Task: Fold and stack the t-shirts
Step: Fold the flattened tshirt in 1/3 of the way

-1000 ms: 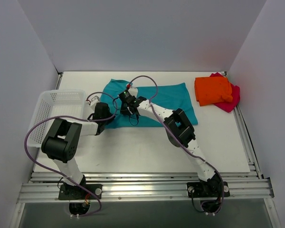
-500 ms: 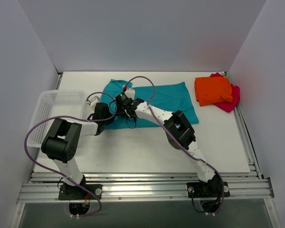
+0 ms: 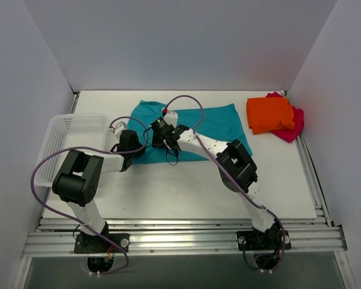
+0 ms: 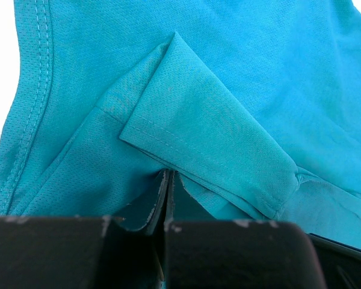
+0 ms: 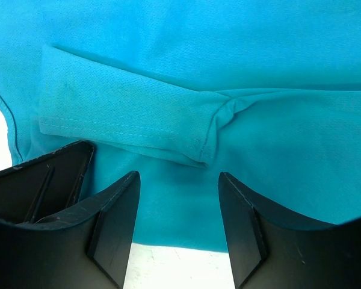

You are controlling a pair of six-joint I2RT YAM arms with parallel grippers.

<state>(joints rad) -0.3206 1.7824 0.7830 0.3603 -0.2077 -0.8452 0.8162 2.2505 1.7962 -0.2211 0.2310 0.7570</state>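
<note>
The teal-blue t-shirt (image 3: 216, 123) lies spread flat at the back middle of the table. One sleeve (image 4: 204, 132) is folded in over its body and also shows in the right wrist view (image 5: 126, 114). At the shirt's near left edge my left gripper (image 3: 134, 139) is shut, its tips (image 4: 167, 176) pinching teal cloth just under that sleeve. My right gripper (image 3: 161, 133) hovers beside it over the shirt's edge, open (image 5: 177, 205), with only flat cloth and table between its fingers. The orange t-shirt (image 3: 269, 114) lies folded on the magenta-pink one (image 3: 295, 125) at the back right.
A white mesh basket (image 3: 72, 141) stands at the left edge of the table, close to the left arm. Grey walls close in the back and both sides. Purple cables loop above both arms.
My right gripper has gone from shut to open, letting go of the sleeve, and its elbow has swung a little to the right. The left gripper has stayed put, shut.
</note>
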